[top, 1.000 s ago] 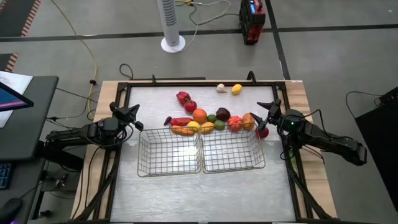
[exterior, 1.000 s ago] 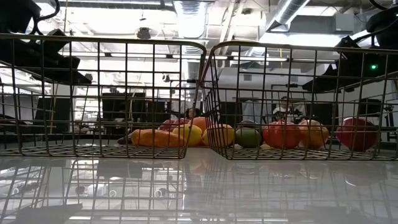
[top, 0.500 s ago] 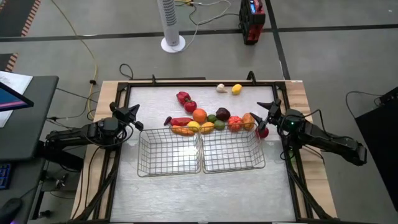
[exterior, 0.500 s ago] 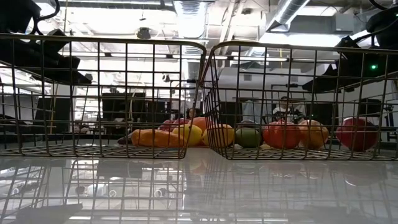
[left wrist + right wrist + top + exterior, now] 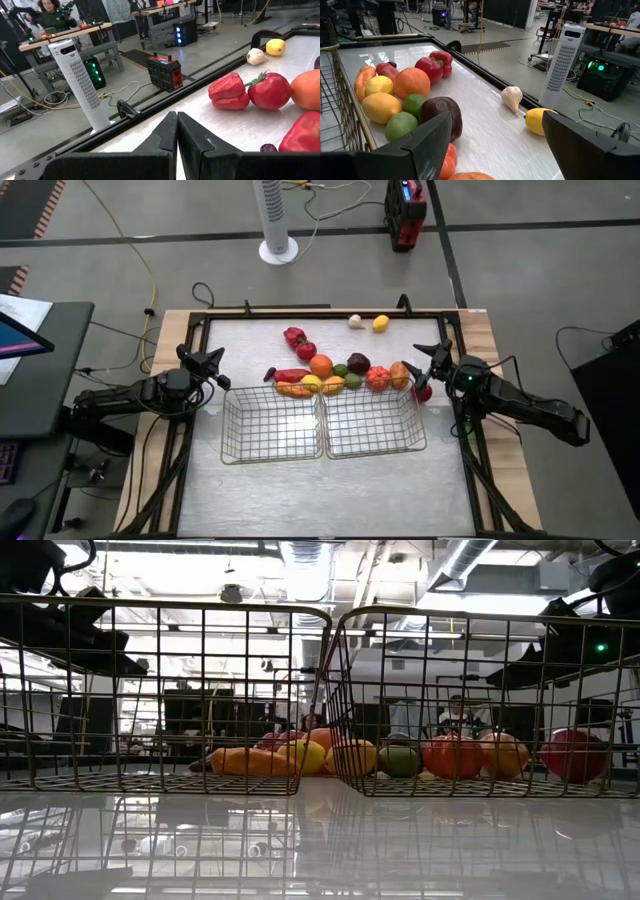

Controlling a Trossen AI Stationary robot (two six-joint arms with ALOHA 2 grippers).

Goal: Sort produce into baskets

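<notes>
The surface (image 5: 300,470) is glossy white, mirroring the baskets (image 5: 272,425) of thin silvery metal wire. Its outer rim looks like pale wood (image 5: 490,370). The produce (image 5: 411,82) appears smooth, shiny plastic; the right tool (image 5: 495,145) matt dark plastic.

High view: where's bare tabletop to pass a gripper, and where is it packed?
Bare: the near strip in front of the two baskets, and the far-left corner behind the left gripper. Packed: the produce row along the baskets' far rims, up to the right gripper.
</notes>
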